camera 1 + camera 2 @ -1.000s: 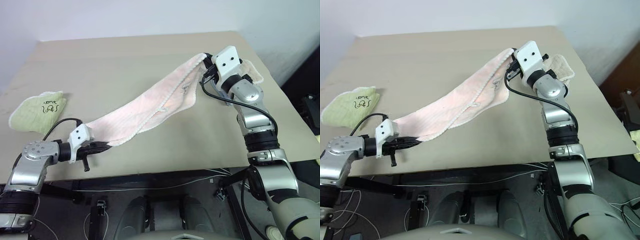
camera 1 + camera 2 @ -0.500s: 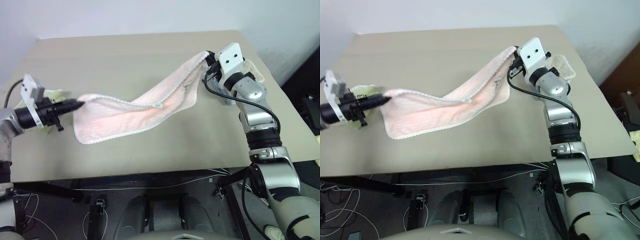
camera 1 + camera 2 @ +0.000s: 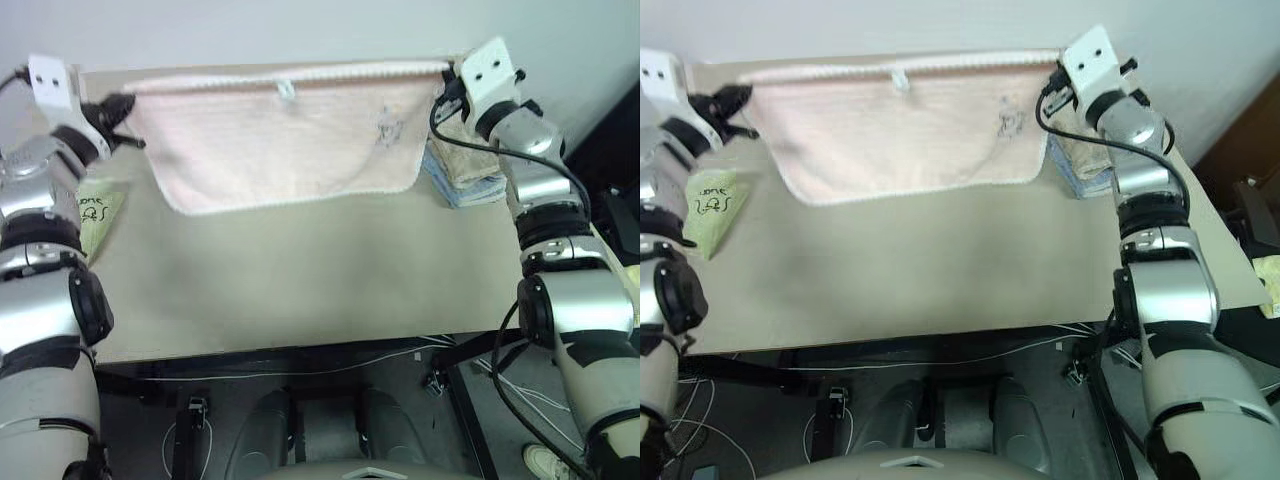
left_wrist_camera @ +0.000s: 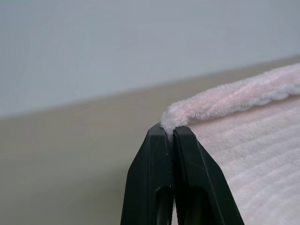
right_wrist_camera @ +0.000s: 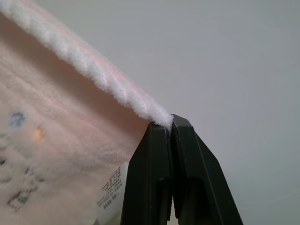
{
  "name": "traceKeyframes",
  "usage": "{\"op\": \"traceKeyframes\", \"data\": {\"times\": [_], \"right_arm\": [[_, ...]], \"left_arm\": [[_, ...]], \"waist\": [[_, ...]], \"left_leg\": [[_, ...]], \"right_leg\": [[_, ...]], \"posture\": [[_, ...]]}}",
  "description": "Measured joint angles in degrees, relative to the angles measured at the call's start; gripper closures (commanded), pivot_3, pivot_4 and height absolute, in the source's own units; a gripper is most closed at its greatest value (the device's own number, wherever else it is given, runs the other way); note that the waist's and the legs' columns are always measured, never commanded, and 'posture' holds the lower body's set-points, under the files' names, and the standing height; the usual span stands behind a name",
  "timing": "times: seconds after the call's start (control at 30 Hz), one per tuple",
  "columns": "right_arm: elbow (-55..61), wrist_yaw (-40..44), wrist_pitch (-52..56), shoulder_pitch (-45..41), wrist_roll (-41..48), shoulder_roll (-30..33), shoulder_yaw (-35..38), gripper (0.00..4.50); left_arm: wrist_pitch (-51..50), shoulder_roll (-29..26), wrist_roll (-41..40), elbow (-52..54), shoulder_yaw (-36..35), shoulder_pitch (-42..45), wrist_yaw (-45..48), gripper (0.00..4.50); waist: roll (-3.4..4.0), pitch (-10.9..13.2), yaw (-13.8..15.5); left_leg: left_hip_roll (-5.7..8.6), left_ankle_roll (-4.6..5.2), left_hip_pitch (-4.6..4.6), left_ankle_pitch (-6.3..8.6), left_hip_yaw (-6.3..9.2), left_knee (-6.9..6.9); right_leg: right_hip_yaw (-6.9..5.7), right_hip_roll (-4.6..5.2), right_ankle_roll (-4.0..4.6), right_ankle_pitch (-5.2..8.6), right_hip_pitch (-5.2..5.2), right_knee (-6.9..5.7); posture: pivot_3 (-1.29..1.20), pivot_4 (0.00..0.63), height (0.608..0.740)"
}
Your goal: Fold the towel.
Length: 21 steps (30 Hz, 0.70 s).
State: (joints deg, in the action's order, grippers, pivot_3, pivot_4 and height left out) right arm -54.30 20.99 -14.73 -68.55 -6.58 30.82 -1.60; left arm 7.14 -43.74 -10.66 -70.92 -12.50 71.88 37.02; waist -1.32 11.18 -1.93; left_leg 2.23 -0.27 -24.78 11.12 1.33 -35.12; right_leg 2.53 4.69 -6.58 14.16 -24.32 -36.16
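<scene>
Pale pink terry cloth hangs stretched between the two grippers above the counter: the towel [image 3: 285,130] is held up by its top corners, its upper edge pulled nearly straight and level, the rest drooping in a shallow curve with a white scalloped trim along the bottom. A small loop sits on the top edge and a faint dark mark shows on its right half. The left gripper [image 4: 169,133] is pinched tight on one top corner, its black fingers pressed together with the plush edge caught between them. The right gripper [image 5: 169,123] is clamped the same way on the other corner, a printed label hanging just beside it.

Below, the counter [image 3: 300,280] is a flat beige surface, bare across its middle and front. A light green cloth [image 3: 95,215] with dark writing lies near its left edge. A stack of folded beige and light blue cloths [image 3: 465,175] rests at the right side, just behind the towel's right end. A plain pale wall rises behind the counter; cables trail on the dark floor under the front edge.
</scene>
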Motion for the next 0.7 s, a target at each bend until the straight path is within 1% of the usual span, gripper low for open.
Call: {"op": "traceKeyframes", "data": {"times": [0.1,0.17,0.23,0.27,0.3,0.43,0.5,0.53,0.6,0.7], "right_arm": [[1.11,1.08,-1.11,1.01,0.14,0.61,0.01,4.50],[4.62,2.86,-1.03,4.11,0.85,2.01,0.17,4.50],[11.05,5.69,0.45,9.70,2.64,3.39,0.76,4.50],[15.90,7.77,1.91,14.20,3.80,4.18,0.95,4.50],[17.31,8.60,2.44,15.86,4.30,4.19,0.95,4.50],[34.97,13.58,13.09,29.47,9.33,5.36,2.15,4.50],[41.42,15.15,17.46,34.03,11.23,6.17,2.44,4.50],[46.25,16.19,20.39,37.04,12.50,6.94,2.76,4.50],[52.59,18.03,24.57,41.27,14.59,8.79,3.54,4.50],[59.53,21.92,29.53,46.57,18.06,12.33,5.31,4.50]], "left_arm": [[2.41,-1.22,2.50,-2.59,0.43,3.63,0.07,4.45],[2.90,-1.84,2.77,-3.25,0.40,3.95,2.94,4.45],[2.96,-2.63,2.83,-3.50,0.40,3.41,7.85,4.45],[2.80,-3.73,3.13,-3.49,0.45,2.04,10.87,4.45],[2.52,-4.07,3.25,-3.51,0.45,1.23,11.98,4.45],[-1.76,-6.68,2.96,-2.67,0.50,-7.43,25.40,4.45],[-4.43,-7.82,2.67,-2.13,0.57,-12.01,31.70,4.45],[-5.70,-8.69,2.54,-0.35,0.82,-15.75,36.39,4.45],[-7.79,-9.87,2.38,2.41,1.19,-21.14,42.41,4.45],[-11.69,-10.95,0.94,8.22,1.28,-27.14,47.45,4.45]], "waist": [[0.00,0.00,-0.50],[0.00,0.00,-0.56],[0.00,0.00,-0.60],[0.01,0.00,-0.67],[0.01,0.00,-0.77],[0.04,0.00,-0.94],[0.05,0.00,-1.03],[0.05,0.00,-1.00],[0.04,0.00,-0.70],[0.04,0.00,-0.13]], "left_leg": [[0.02,0.00,-0.23,0.00,-0.01,-0.01],[0.02,0.02,-0.28,0.01,-0.03,-0.05],[0.01,0.02,-0.36,0.01,-0.11,-0.09],[0.01,0.02,-0.36,0.01,-0.12,-0.09],[0.01,0.02,-0.36,0.01,-0.12,-0.12],[-0.07,0.03,-0.35,0.00,-0.13,-0.16],[-0.12,0.03,-0.37,0.00,-0.10,-0.25],[-0.15,0.03,-0.37,0.01,-0.08,-0.29],[-0.17,0.03,-0.37,0.01,0.04,-0.43],[-0.19,0.04,-0.38,0.03,0.23,-0.75]], "right_leg": [[-0.02,0.00,-0.03,0.00,-0.16,-0.03],[-0.04,0.00,-0.06,0.01,-0.16,-0.02],[-0.09,-0.01,-0.08,0.01,-0.19,-0.01],[-0.08,-0.01,-0.10,0.02,-0.19,-0.04],[-0.08,-0.01,-0.10,0.02,-0.20,-0.06],[-0.06,-0.04,-0.10,0.02,-0.25,-0.09],[-0.07,-0.04,-0.10,0.02,-0.25,-0.12],[-0.06,-0.04,-0.10,0.02,-0.25,-0.15],[-0.06,-0.02,-0.09,0.02,-0.22,-0.21],[-0.18,0.01,-0.07,0.01,-0.06,-0.26]], "posture": [[0.00,0.150,0.740],[0.00,0.150,0.740],[0.00,0.150,0.740],[0.00,0.150,0.740],[0.00,0.150,0.740],[0.00,0.150,0.740],[0.00,0.150,0.740],[0.00,0.150,0.740],[0.00,0.150,0.740],[0.00,0.150,0.740]]}}
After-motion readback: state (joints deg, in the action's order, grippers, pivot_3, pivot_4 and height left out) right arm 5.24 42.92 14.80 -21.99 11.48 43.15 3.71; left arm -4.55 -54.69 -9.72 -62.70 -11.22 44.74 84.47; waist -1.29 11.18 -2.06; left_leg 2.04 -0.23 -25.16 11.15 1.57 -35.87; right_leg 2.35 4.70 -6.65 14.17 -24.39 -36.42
